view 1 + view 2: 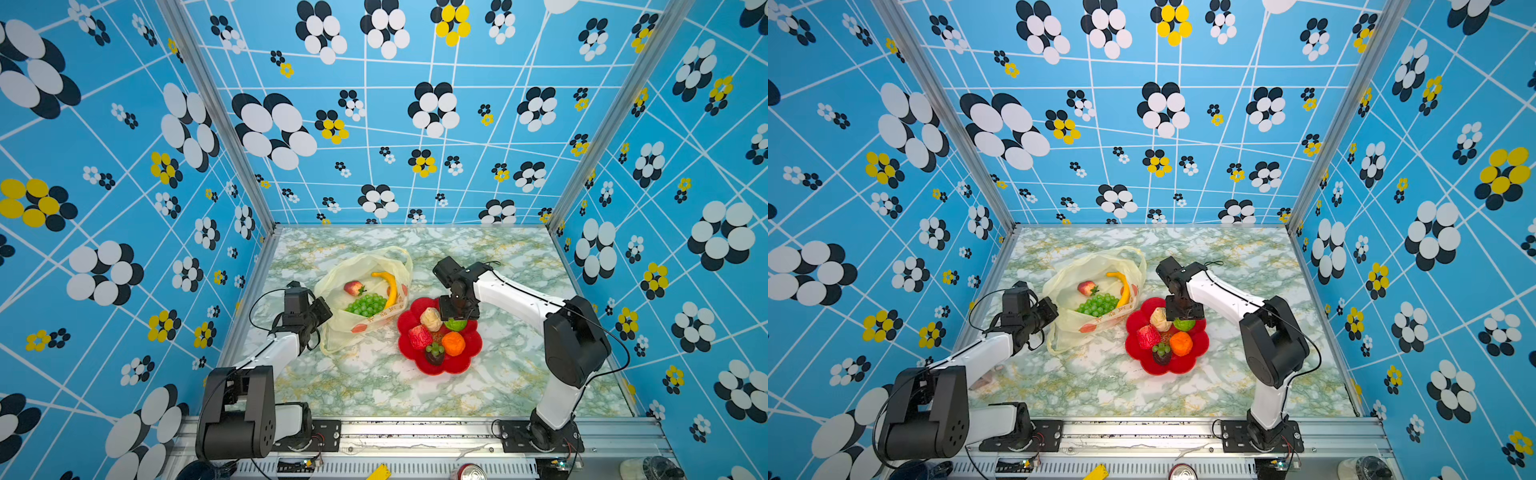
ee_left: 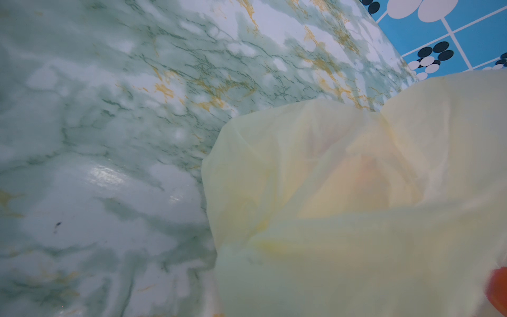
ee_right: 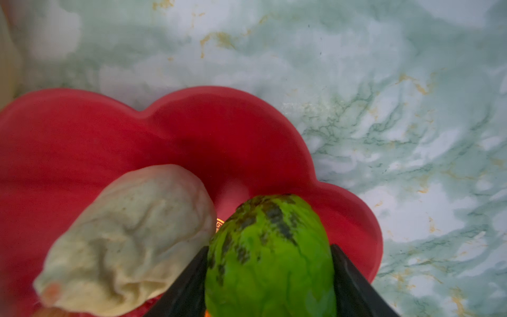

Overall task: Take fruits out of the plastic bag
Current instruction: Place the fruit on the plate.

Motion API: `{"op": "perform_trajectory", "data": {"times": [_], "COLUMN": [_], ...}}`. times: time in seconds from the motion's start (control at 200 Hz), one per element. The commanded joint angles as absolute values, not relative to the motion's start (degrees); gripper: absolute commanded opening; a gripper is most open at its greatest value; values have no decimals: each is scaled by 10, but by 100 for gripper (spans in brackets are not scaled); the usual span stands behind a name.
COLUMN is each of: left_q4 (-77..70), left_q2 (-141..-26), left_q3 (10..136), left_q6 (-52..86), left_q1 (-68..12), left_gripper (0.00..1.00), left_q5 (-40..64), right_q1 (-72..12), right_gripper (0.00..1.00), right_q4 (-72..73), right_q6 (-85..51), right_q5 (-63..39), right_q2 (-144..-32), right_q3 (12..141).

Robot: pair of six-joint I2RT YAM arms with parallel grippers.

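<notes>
1. Plate [image 1: 461, 364], red, flower-shaped, scalloped rim; lies flat on the tabletop, right of centre (its lobes show close up in the right wrist view [image 3: 82, 131]).
2. Tabletop [image 1: 374, 386], glossy marble print: pale green and white, ochre veins.
3. Walls [image 1: 374, 124], three sides, blue, white lines, black-white and black-yellow flower clusters.
4. Corner post [image 1: 215, 112], aluminium; a matching one stands opposite.
5. Front rail [image 1: 415, 432], aluminium, slotted.
6. Drinks can [image 1: 471, 473], red and silver, below the rail (cut off by the frame edge).
7. Yellow piece [image 1: 380, 473], beside the can; kind unclear.
</notes>
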State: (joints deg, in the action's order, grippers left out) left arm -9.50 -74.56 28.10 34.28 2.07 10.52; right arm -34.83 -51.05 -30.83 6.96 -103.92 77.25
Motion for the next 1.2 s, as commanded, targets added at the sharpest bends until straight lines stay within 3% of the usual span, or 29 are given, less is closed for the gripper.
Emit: {"op": "perform_trajectory", "data": {"times": [0.0,0.32,0.58,0.88,1.195], "left_q4": [-104,-106,-105,-86,-64], "left_q2": [-746,-753,-757,-765,-752], "left_q3": [272,278,285,312,322], "left_q6": [330,324,313,276,254], "left_q1": [15,5,-8,-61,-91], "left_gripper": [0,0,0,0,0], "left_q5": [101,104,103,82,39], "right_q1": [-345,-345,-347,-355,-434], "right_gripper": [67,76,77,84,86], "right_q4": [-494,-502,-518,-547,-541], "right_q6": [-329,-326,-317,-311,-297], "right_q5": [62,73,85,145,179], "right_q2": [-1041,-1027,-1011,-970,-969], "right_q3": [757,761,773,794,921]}}
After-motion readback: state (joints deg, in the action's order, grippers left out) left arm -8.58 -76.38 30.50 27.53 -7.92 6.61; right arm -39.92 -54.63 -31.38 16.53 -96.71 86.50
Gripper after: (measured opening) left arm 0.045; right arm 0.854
